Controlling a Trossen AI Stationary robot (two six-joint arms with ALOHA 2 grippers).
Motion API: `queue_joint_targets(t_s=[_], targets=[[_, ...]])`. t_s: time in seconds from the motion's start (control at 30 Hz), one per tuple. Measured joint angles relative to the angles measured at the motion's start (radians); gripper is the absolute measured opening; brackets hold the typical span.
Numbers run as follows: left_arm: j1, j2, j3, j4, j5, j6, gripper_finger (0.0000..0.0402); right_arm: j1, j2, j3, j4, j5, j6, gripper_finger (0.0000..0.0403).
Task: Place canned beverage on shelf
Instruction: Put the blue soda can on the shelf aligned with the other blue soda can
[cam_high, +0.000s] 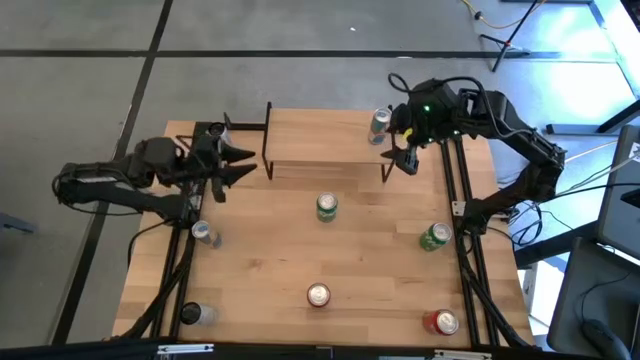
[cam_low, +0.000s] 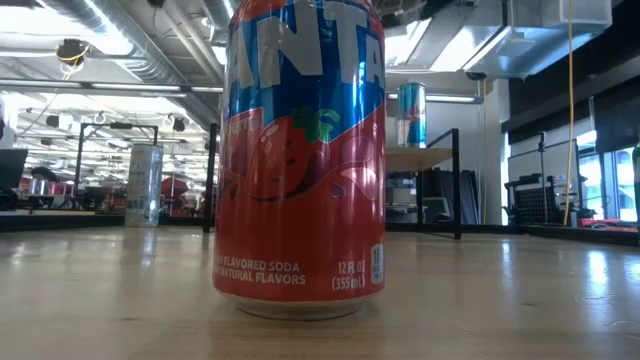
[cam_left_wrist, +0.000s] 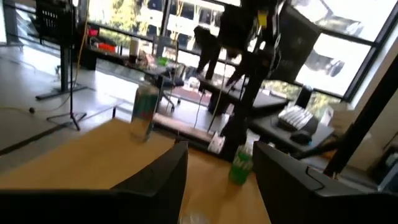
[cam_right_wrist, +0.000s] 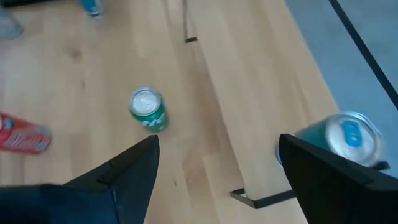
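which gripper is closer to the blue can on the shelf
Right. The right gripper hovers just beside the blue can at the shelf's right end; the left gripper sits off the shelf's opposite end.

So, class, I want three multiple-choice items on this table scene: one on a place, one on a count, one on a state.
1. Where on the shelf does the can stand?
A. the end by the left arm
B. the middle
C. the end by the right arm

2. How many green cans stand on the table?
A. two
B. none
C. four

3. The right gripper is:
A. shut on a can
B. open and empty
C. shut on the shelf's leg

Answers:
1 C: the blue can tops the shelf at that end.
2 A: one mid-table, one at the right edge.
3 B: the right gripper holds nothing between its fingers.
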Motion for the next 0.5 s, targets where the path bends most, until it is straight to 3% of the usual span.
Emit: queue_joint_targets(t_s=[0.2,0.5], targets=[[0.0,0.022,0.095,-0.003,-0.001,0.003,0.0177,0.072,0.0,0.0,0.0,-0.001,-0.031,0.0317],[0.0,0.018,0.109,-0.038,0.022,0.004,0.0184,0.132,0.005,0.0,0.034,-0.003,-0.069,0.0317]])
